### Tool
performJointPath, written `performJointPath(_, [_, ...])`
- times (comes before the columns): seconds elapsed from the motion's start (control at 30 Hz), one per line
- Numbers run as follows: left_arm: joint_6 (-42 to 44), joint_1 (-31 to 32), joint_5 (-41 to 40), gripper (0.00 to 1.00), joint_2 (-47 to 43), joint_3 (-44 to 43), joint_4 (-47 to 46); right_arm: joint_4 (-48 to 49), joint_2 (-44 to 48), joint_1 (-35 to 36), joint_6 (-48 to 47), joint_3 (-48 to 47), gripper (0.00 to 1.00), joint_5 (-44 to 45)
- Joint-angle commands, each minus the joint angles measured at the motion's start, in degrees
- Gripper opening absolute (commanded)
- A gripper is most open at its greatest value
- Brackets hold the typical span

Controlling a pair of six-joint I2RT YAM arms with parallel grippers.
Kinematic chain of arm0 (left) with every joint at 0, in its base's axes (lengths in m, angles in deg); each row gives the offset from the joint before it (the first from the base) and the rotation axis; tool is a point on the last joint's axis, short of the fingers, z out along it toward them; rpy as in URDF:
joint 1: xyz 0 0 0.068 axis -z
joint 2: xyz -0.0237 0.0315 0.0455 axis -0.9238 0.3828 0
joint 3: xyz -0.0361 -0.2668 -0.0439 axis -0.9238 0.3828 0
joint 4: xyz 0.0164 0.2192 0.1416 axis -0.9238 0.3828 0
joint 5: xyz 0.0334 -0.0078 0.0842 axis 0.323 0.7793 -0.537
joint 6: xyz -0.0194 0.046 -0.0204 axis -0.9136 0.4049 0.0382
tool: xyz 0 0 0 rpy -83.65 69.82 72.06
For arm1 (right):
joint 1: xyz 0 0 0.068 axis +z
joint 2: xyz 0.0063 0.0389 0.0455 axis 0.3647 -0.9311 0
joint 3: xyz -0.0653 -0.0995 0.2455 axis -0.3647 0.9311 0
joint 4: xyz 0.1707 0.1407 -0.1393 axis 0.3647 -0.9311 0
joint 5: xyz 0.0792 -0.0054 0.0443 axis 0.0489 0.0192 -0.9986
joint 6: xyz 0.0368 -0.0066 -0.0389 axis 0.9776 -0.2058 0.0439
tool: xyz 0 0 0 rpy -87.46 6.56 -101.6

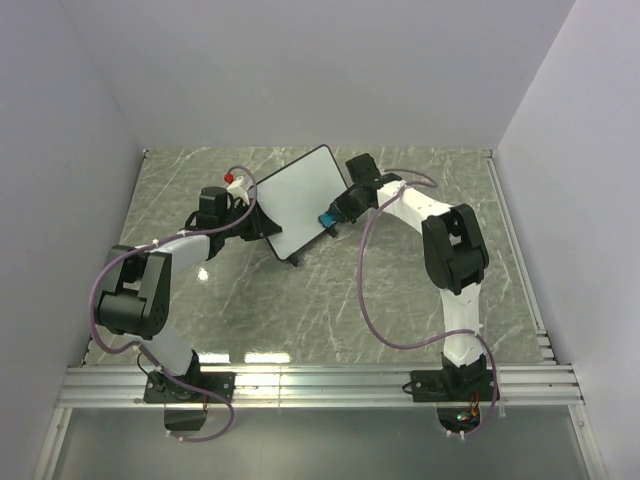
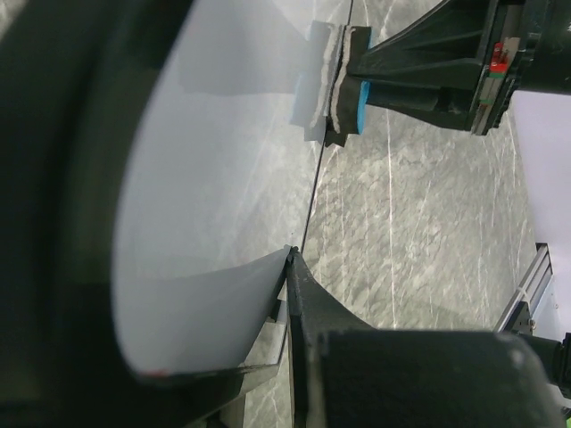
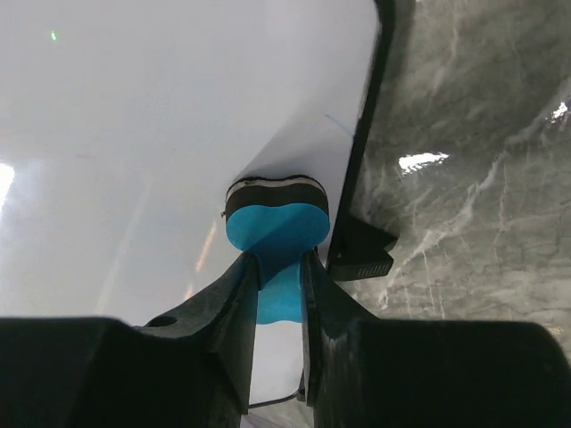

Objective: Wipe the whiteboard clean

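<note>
Aluminium rails (image 1: 320,385) run along the near edge of the marble-patterned table (image 1: 300,310), and both arm bases are bolted to them. A mauve cable (image 1: 365,290) loops out from each arm over the bare near half of the table.

**Left arm.** The left gripper (image 1: 250,215) reaches from the near-left corner toward the middle of the far half. Its fingers are closed over the left edge of the whiteboard (image 1: 295,200), one finger on each face, as the left wrist view shows.

**Whiteboard.** It sits in the far half, about midway between the left and right edges. It is turned obliquely, with one rounded corner toward the far edge and another toward the near edge. The face shows plain white with reflections. It is tipped up, not resting flat.

**Right arm.** The right gripper (image 1: 338,213) comes in from the right side, with its fingers clamped on the blue eraser (image 1: 327,219). The eraser's dark felt face presses on the white surface just inside the board's right frame. A black foot (image 3: 361,254) of the board juts out beside the eraser, over the marble.

**Surroundings.** A small white piece with a red tip (image 1: 232,180) is mounted on the left wrist, beside the board's left edge. Plain pale walls (image 1: 320,70) close the left, far and right edges.
</note>
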Motion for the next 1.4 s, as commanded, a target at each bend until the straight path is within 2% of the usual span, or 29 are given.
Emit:
performJointPath(0.0, [5.1,2.1,-4.2,0.00,1.5,3.3,15.4,-1.0,3.8,-0.3,-7.0,-5.6,0.00,1.6])
performJointPath(0.23, [4.9,2.1,-5.7,0.01,1.4,3.2,16.0,-5.5,8.8,-1.3,-13.0,-7.7,0.00,6.1])
performJointPath(0.27, [4.8,2.1,-5.9,0.00,1.4,3.2,16.0,-6.3,9.6,-1.6,-13.5,-7.2,0.06,6.9])
performJointPath(0.3, [4.8,2.1,-6.1,0.00,1.3,3.2,16.0,-7.7,10.3,-2.2,-14.6,-6.0,0.31,7.7])
performJointPath(0.33, [4.7,2.1,-6.3,0.01,1.3,3.2,16.0,-8.3,12.1,-2.5,-15.1,-5.2,0.43,9.0])
performJointPath(0.37, [4.6,2.1,-6.6,0.00,1.3,3.2,16.1,-8.7,13.2,-2.7,-16.1,-3.1,0.65,9.8])
performJointPath(0.43, [4.4,2.2,-6.9,0.02,1.3,3.3,16.1,-9.1,16.4,-3.5,-17.3,-0.6,0.92,11.9])
performJointPath(0.47, [4.4,2.2,-7.0,0.04,1.3,3.3,16.1,-9.1,17.5,-3.8,-18.3,0.7,0.99,12.4])
performJointPath(0.67, [4.1,2.2,-7.1,0.15,1.7,3.4,16.0,-8.7,24.8,-5.4,-21.4,10.9,1.00,16.4])
performJointPath(0.77, [3.9,2.1,-7.8,0.18,1.7,3.4,16.0,-8.4,27.0,-6.4,-21.6,14.0,1.00,16.8])
performJointPath(0.87, [3.6,2.2,-8.6,0.26,2.2,3.1,16.5,-8.5,28.0,-7.0,-21.7,15.9,1.00,16.9])
performJointPath(0.9, [3.5,2.2,-8.7,0.35,2.2,3.2,16.7,-8.6,28.3,-7.1,-21.6,16.2,1.00,16.9])
performJointPath(0.97, [3.4,2.2,-9.2,0.44,2.0,3.4,16.5,-8.4,28.9,-7.1,-21.9,16.9,1.00,17.1])
performJointPath(1.0, [3.3,2.2,-9.3,0.54,1.8,3.5,16.6,-8.5,29.1,-7.2,-21.9,16.9,1.00,17.0])
performJointPath(1.07, [3.2,2.2,-9.9,0.63,1.2,3.8,16.6,-8.6,29.4,-7.1,-22.0,17.0,1.00,17.2])
performJointPath(1.17, [3.1,2.3,-10.6,0.67,0.4,4.1,16.7,-8.6,29.9,-7.2,-22.0,17.1,1.00,17.2])
performJointPath(1.37, [3.7,2.3,-12.1,0.69,-1.8,4.3,17.8,-8.5,30.9,-7.3,-22.1,17.8,1.00,16.5])
